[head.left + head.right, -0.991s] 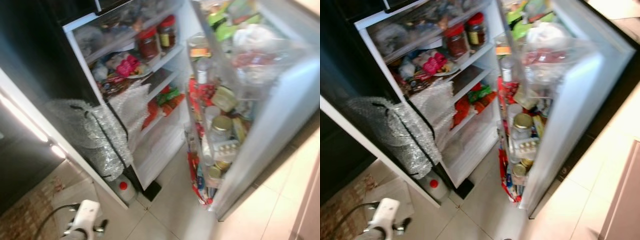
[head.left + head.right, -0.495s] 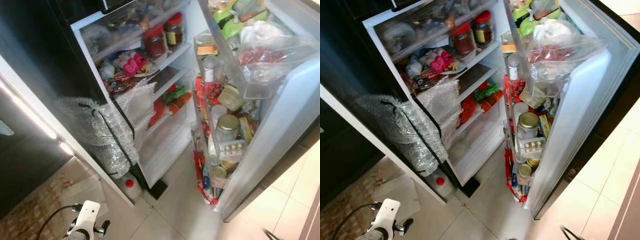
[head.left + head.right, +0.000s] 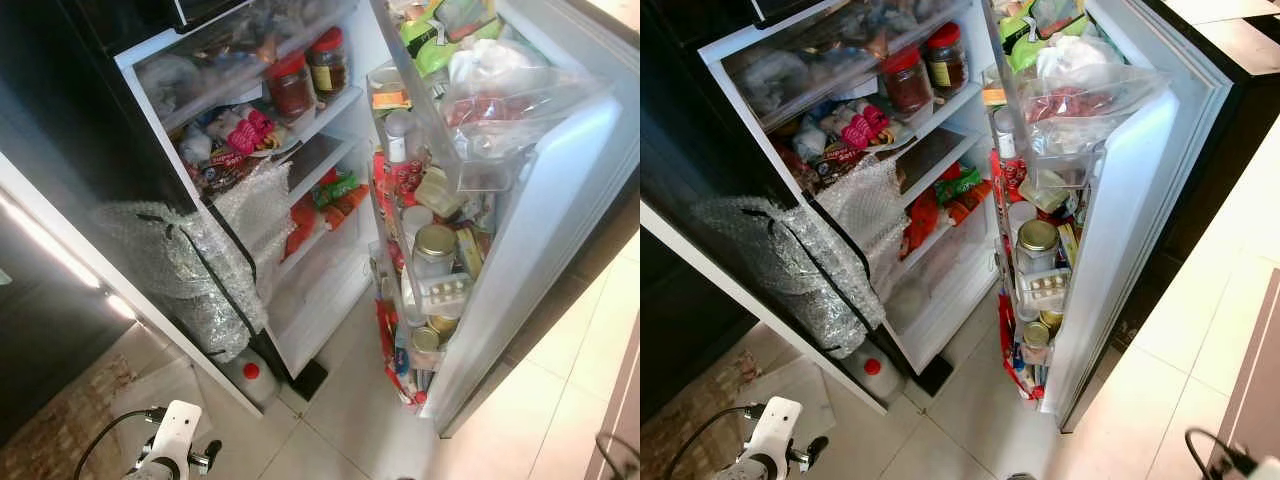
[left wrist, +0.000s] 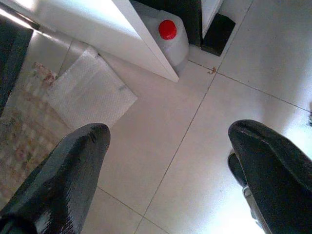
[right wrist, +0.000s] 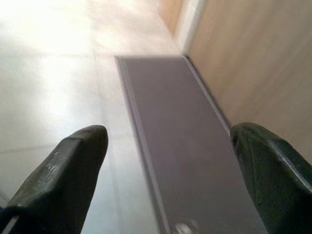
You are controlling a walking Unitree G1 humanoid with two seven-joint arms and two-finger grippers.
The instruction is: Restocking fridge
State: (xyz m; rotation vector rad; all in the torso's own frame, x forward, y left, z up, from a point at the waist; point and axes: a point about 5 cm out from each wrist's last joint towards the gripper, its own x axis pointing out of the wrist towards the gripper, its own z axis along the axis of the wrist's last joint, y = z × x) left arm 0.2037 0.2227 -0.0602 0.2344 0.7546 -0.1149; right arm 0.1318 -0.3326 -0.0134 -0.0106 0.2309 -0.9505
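Tall white open fridge (image 3: 330,290), shelves and door racks crammed with jars and packets, directly ahead. Left gripper (image 4: 168,165) low over pale tiled floor (image 4: 195,122), fingers spread wide, empty; right gripper (image 5: 168,165) likewise wide apart, empty. Likely trouble: nothing in hand to restock; crowded door racks, easily knocked; bubble wrap sheet (image 3: 190,270) drooping over the shelf edge, snagging an arm.

Fridge (image 3: 330,150) top cut off by frame. Bubble wrap (image 3: 190,270) hides lower shelf contents. Door-bin (image 3: 1040,300) labels too small to read.
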